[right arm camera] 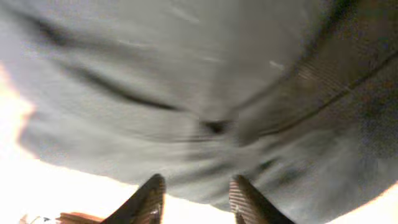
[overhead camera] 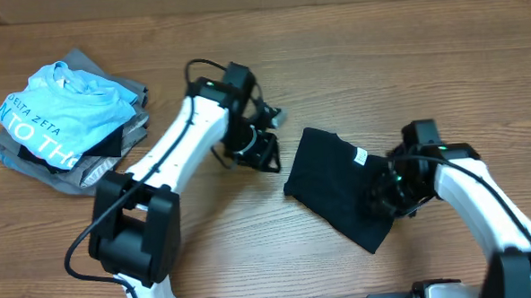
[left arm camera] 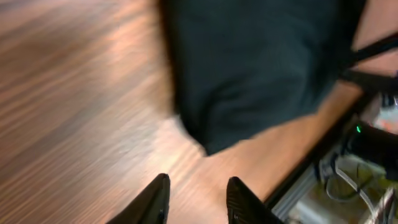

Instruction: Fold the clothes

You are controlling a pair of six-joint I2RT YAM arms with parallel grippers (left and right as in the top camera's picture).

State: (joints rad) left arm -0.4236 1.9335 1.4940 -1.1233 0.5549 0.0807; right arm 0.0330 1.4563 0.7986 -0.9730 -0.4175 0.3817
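The clothes, a black T-shirt (overhead camera: 330,178), lie folded into a compact slab right of the table's middle, with a small white label (overhead camera: 359,157) on top. My left gripper (overhead camera: 267,153) hovers just off the shirt's left edge. In the left wrist view it (left arm camera: 198,180) is open over bare wood, the shirt (left arm camera: 255,62) ahead of it. My right gripper (overhead camera: 384,198) is at the shirt's right side. Its wrist view shows the gripper (right arm camera: 198,179) open, the fingertips at the hem of the dark cloth (right arm camera: 186,81) with nothing pinched.
A light-blue tee with white lettering (overhead camera: 62,108) tops a pile of grey folded garments (overhead camera: 128,92) at the far left. The wooden table (overhead camera: 252,248) runs to a metal frame rail (left arm camera: 305,180) at its front edge, with cables beyond.
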